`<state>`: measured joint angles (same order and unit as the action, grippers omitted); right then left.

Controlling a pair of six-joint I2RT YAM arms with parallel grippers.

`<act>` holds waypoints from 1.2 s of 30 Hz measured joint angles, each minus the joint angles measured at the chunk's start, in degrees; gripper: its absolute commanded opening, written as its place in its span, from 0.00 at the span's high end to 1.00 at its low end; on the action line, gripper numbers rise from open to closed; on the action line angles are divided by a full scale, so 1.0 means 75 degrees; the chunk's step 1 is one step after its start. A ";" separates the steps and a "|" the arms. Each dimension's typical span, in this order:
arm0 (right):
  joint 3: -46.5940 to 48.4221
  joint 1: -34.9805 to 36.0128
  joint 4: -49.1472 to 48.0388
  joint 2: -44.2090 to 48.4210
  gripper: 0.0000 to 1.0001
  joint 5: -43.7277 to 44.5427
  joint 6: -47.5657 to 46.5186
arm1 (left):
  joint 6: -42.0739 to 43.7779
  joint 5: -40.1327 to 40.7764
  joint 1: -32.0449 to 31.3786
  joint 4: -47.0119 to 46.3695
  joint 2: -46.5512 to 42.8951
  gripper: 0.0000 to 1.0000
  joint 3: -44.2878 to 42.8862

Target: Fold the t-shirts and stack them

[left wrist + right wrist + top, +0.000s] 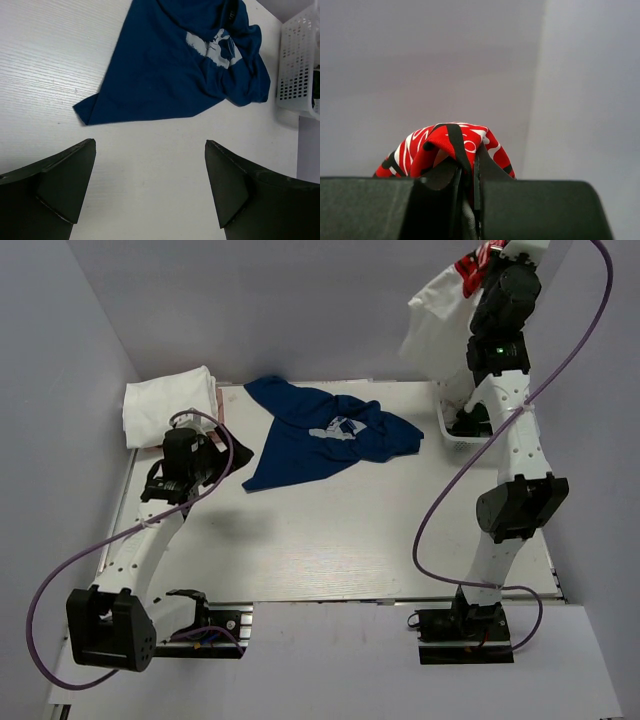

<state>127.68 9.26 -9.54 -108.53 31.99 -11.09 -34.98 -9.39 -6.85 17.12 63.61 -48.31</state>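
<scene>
Folded white shirt (168, 408) lies to the left of and a little ahead of left gripper (150, 144), not touching it. Left gripper: jaws wide apart, nothing between them, low over table (330, 540). Navy shirt (165, 70) lies crumpled on table just ahead of its fingertips, white print up. Basket (300, 60) sits beyond the shirt, to that gripper's right. Right gripper (467, 167) is high above basket, jaws clamped on red shirt (445, 142). White cloth (435, 320) hangs beneath it; cannot tell whether it is the same garment.
</scene>
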 measured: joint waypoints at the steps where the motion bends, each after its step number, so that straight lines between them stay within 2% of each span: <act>1: -0.0017 -0.0178 0.0006 -0.0058 1.00 0.0015 0.0006 | 0.0000 0.0032 0.0000 0.0000 0.0050 0.00 -0.0012; 5: -0.0944 -0.0828 -0.0102 0.0000 1.00 0.0035 0.0323 | 0.0000 0.0102 0.0000 -0.0015 0.0408 0.00 -0.0076; 8: -0.2288 -0.1384 -0.0198 0.0093 1.00 -0.0219 0.0901 | 0.0003 0.0102 0.0000 -0.0003 0.0854 0.00 -0.0251; 11: -0.3620 -0.1897 0.0047 0.0029 1.00 -0.0405 0.1580 | 0.0003 0.0087 0.0000 -0.0003 0.1373 0.00 -0.0545; 14: -0.4377 -0.2261 0.0493 -0.0262 1.00 -0.0600 0.2285 | 0.0000 0.0061 0.0003 -0.0015 0.1824 0.00 -0.0781; 17: -0.4739 -0.2381 0.0927 -0.0667 0.86 -0.0871 0.2900 | -0.0003 0.0041 -0.0003 0.0026 0.2110 0.00 -0.0839; 19: -0.4733 -0.2372 0.1198 -0.0976 0.73 -0.1110 0.3209 | -0.0003 0.0044 -0.0003 0.0146 0.2224 0.00 -0.0845; 21: -0.4587 -0.2363 0.1629 -0.1285 0.66 -0.1428 0.3305 | 0.0000 0.0058 -0.0003 0.0289 0.2302 0.00 -0.0866; 22: -0.4366 -0.2352 0.1932 -0.1463 0.54 -0.1620 0.3311 | 0.0000 0.0087 -0.0003 0.0350 0.2323 0.00 -0.0868; 23: -0.4106 -0.2337 0.2157 -0.1632 0.49 -0.1766 0.3348 | 0.0000 0.0122 -0.0003 0.0405 0.2334 0.00 -0.0868; 24: -0.3850 -0.2328 0.2369 -0.1763 0.39 -0.1923 0.3305 | 0.0000 0.0146 -0.0003 0.0446 0.2334 0.00 -0.0868; 25: -0.3634 -0.2326 0.2594 -0.1839 0.14 -0.2078 0.3287 | 0.0000 0.0157 -0.0003 0.0481 0.2328 0.00 -0.0868; 26: -0.3456 -0.2326 0.2830 -0.1859 0.10 -0.2241 0.3261 | 0.0000 0.0175 -0.0003 0.0504 0.2317 0.00 -0.0866; 32: -0.3077 -0.2279 0.3727 -0.1553 0.10 -0.2742 0.3083 | 0.0003 0.0373 -0.0003 0.0694 0.2052 0.00 -0.0746; 36: -0.3870 -0.2127 0.3946 -0.0271 0.10 -0.2903 0.2993 | 0.0000 0.0618 -0.0003 0.0790 0.2028 0.00 -0.0606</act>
<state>98.65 -6.70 20.05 -110.56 10.22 11.35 -34.98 -4.75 -6.87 23.05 78.83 -52.86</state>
